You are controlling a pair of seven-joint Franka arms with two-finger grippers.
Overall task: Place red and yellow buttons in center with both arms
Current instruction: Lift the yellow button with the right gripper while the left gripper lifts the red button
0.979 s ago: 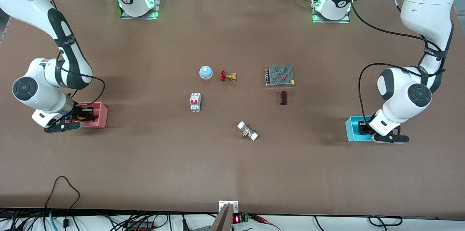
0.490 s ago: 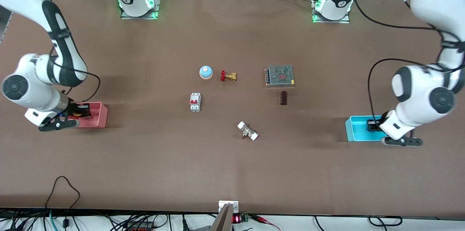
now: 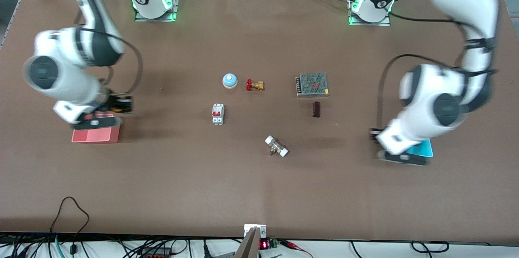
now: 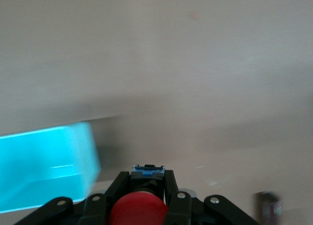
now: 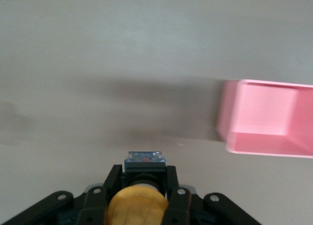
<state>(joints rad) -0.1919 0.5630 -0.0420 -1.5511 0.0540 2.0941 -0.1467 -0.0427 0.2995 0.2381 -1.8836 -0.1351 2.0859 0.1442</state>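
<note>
Beside pink bin (image 5: 264, 120), right claw (image 5: 138, 186) gripping yellow button (image 5: 137, 205)

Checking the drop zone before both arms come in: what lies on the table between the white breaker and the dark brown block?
Front view: bare tabletop between the white breaker and the dark brown block; the white-capped fitting lies nearer the camera.

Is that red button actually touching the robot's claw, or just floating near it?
Touching. In the left wrist view, the left gripper's two black fingers press against both sides of the red button.
</note>
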